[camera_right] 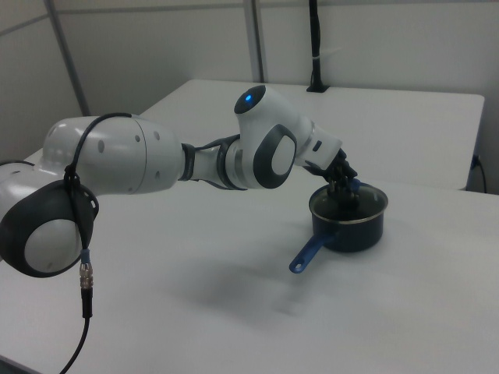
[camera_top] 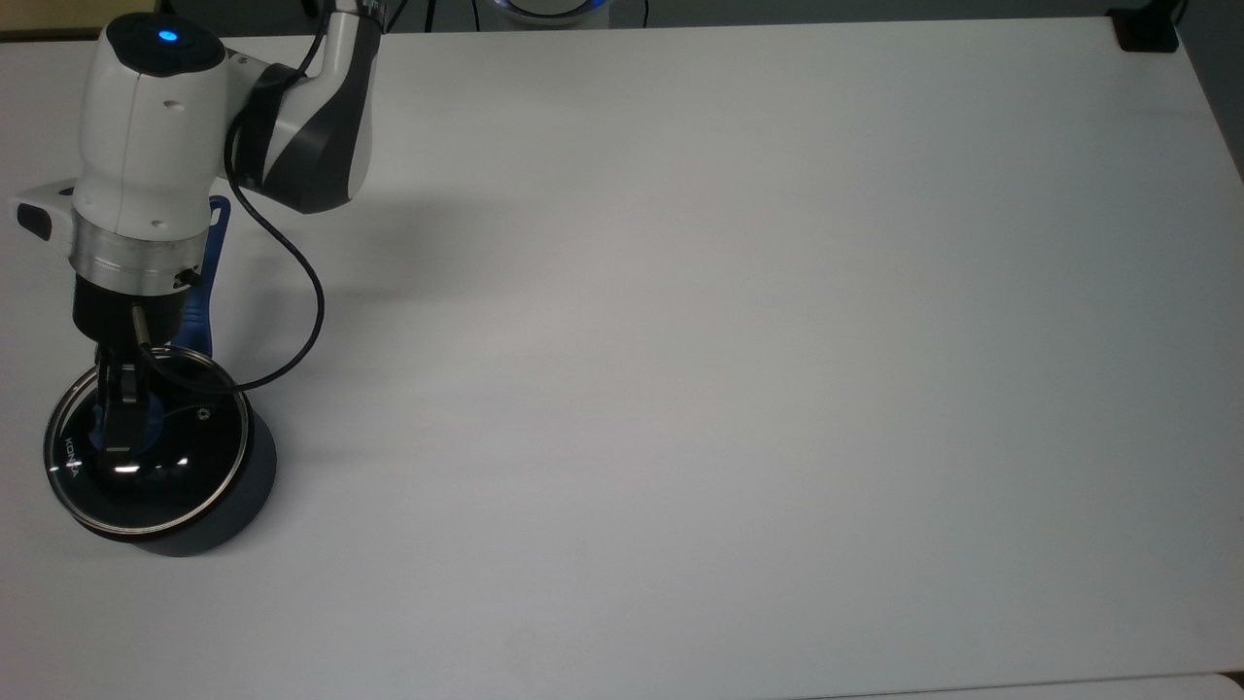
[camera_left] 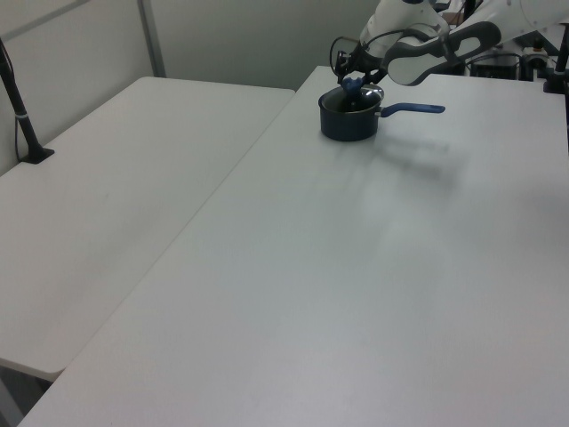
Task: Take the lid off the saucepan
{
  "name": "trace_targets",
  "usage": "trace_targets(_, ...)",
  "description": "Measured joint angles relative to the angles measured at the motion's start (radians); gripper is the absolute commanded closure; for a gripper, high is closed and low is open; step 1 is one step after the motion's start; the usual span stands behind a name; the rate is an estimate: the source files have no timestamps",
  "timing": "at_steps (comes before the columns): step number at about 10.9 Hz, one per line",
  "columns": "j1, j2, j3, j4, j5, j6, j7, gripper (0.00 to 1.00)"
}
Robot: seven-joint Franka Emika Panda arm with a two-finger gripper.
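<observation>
The saucepan (camera_top: pixel 225 501) stands at the top view's lower left, its long blue handle (camera_top: pixel 201 292) partly under my wrist. The clear glass lid (camera_top: pixel 170 476) still rests on the pan, offset toward the top view's left, so the pan's dark wall shows past its steel rim. My gripper (camera_top: pixel 119 436) is part open around the lid's blue knob (camera_top: pixel 148 428). In the left view the saucepan (camera_left: pixel 348 122) sits at the far end of the table with the knob (camera_left: pixel 352 84) on top of it. In the right view the gripper (camera_right: pixel 344 189) reaches onto the lid (camera_right: pixel 360 204) over the saucepan (camera_right: pixel 352 231).
The white table (camera_top: pixel 680 340) stretches wide to the top view's right of the pan. A black cable (camera_top: pixel 309 311) loops from my wrist down to the lid. A second white table (camera_left: pixel 116 178) adjoins at the left view's left. A black block (camera_top: pixel 1145 31) sits at the table's far corner.
</observation>
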Motion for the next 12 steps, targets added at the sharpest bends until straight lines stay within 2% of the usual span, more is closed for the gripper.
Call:
trace_targets(2,0.002,0.004,0.003,0.001,-0.022,0.0,0.0,0.21)
trace_targets(8,0.007,0.015,0.005,-0.002,-0.092,0.0,0.0,0.48)
trace_targets(12,0.007,0.015,0.005,0.0,-0.094,0.0,-0.002,0.52)
